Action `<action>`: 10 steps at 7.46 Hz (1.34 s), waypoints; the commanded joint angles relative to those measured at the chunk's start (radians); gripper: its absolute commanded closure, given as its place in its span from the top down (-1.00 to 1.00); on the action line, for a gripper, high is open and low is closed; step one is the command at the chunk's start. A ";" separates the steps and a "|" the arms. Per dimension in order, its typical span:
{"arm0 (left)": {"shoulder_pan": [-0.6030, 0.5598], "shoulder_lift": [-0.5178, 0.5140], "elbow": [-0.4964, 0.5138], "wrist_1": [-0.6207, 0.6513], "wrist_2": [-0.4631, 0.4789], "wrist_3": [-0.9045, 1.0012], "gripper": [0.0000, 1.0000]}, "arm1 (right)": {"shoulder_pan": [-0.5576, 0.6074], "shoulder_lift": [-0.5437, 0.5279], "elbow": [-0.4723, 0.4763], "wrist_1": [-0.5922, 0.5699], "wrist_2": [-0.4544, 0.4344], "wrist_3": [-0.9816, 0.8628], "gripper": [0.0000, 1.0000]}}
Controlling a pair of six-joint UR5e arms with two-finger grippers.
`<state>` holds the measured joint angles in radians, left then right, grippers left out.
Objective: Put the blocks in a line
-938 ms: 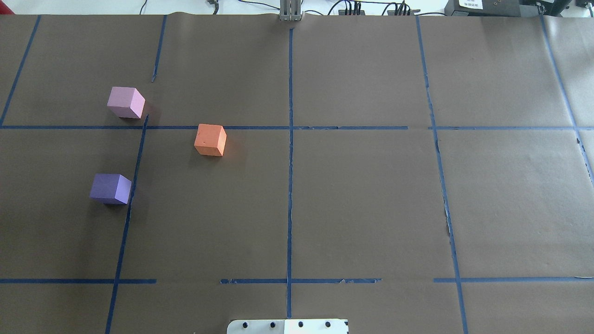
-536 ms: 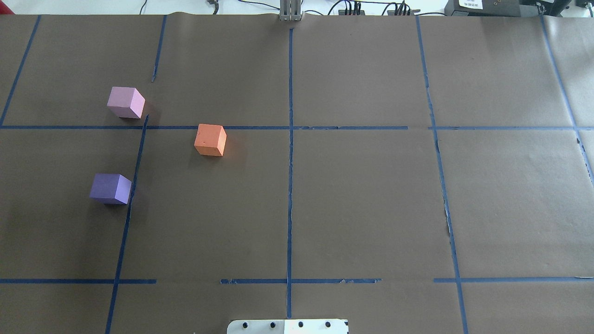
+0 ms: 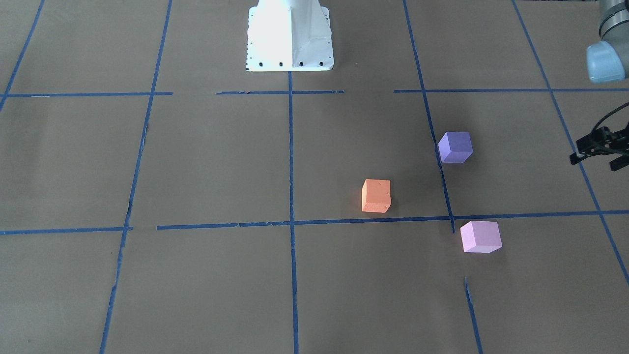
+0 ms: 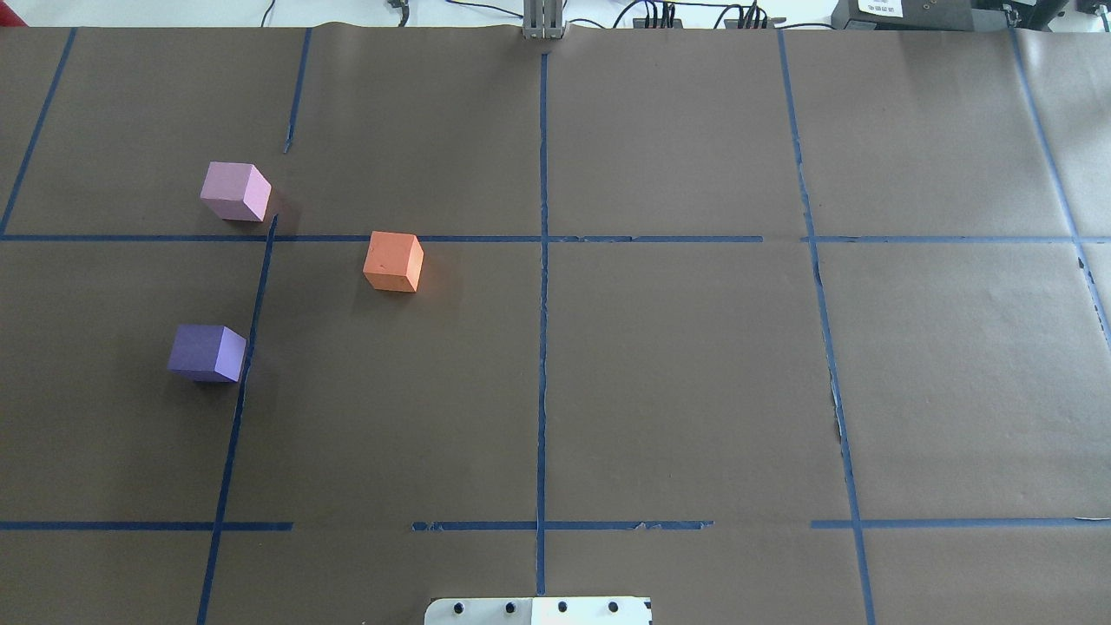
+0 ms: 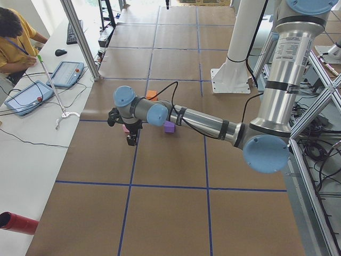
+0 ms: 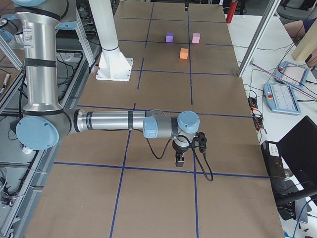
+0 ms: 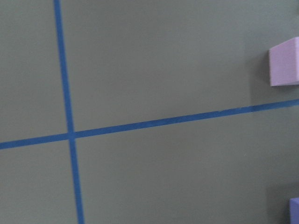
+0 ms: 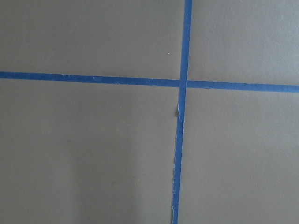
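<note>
Three cubes lie apart on the table's left half. The orange block is nearest the centre. The violet-purple block is nearer the robot, and the light pink block is farther away. My left gripper hangs above the table's left end, outside the overhead view. Only dark parts of it show at the front-facing view's right edge, but it is open. The pink block sits at the left wrist view's right edge. My right gripper hovers over the table's right end, far from the blocks. It is open.
Brown paper with a grid of blue tape lines covers the table. The robot's white base stands at the near middle edge. An operator sits at a side desk with tablets. Cables run along the far edge.
</note>
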<state>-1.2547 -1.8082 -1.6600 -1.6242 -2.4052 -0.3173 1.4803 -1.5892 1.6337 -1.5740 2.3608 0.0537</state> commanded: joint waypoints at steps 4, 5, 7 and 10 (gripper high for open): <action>0.428 -0.341 0.002 0.054 0.271 -0.504 1.00 | 0.000 0.000 0.000 0.000 0.000 0.000 1.00; 0.429 -0.364 0.008 0.094 0.302 -0.509 1.00 | 0.000 0.000 0.000 0.000 0.000 0.000 1.00; 0.469 -0.376 0.019 0.092 0.378 -0.551 1.00 | 0.000 0.000 0.000 -0.001 0.000 0.000 1.00; 0.489 -0.378 0.028 -0.001 0.379 -0.586 0.99 | 0.000 0.000 0.000 0.000 0.000 0.000 1.00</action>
<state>-0.7727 -2.1889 -1.6393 -1.5631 -2.0281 -0.8937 1.4803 -1.5892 1.6337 -1.5740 2.3608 0.0537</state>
